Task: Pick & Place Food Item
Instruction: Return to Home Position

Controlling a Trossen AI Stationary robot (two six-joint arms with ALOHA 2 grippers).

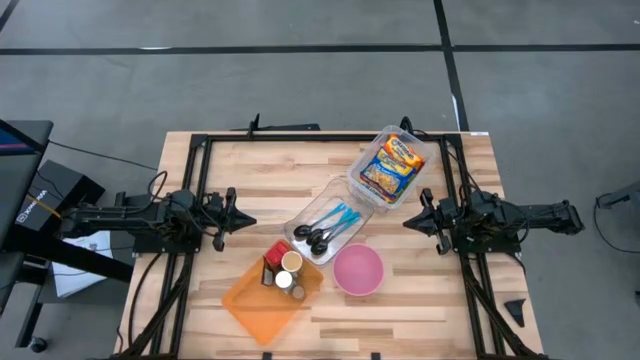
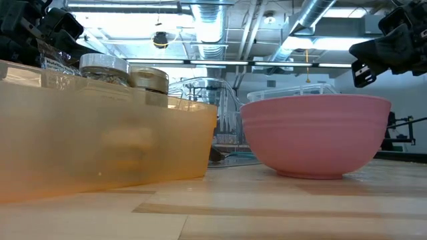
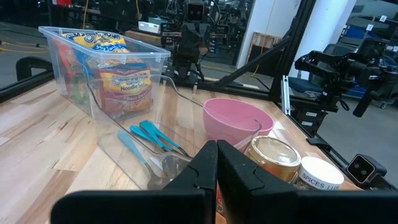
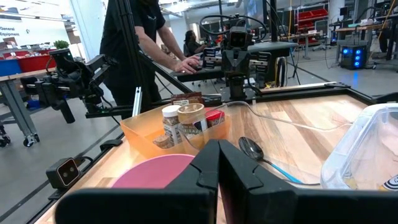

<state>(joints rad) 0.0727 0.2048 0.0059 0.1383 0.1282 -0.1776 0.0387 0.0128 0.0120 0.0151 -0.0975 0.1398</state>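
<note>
We see the pale wooden table (image 1: pixel 420 300) carrying the orange plastic bin (image 1: pixel 255 305), jars (image 1: pixel 291 262) inside, then the clear plastic container (image 1: pixel 356 172) holding blue-and-orange noodle packs (image 1: pixel 390 165). Our left gripper (image 1: pixel 248 220) and right gripper (image 1: pixel 408 222) flank them, both closed tight and empty.

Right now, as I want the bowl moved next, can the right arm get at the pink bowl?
Probably yes. The bowl lies near the right gripper, with only bare table between them and nothing over its rim.
</note>
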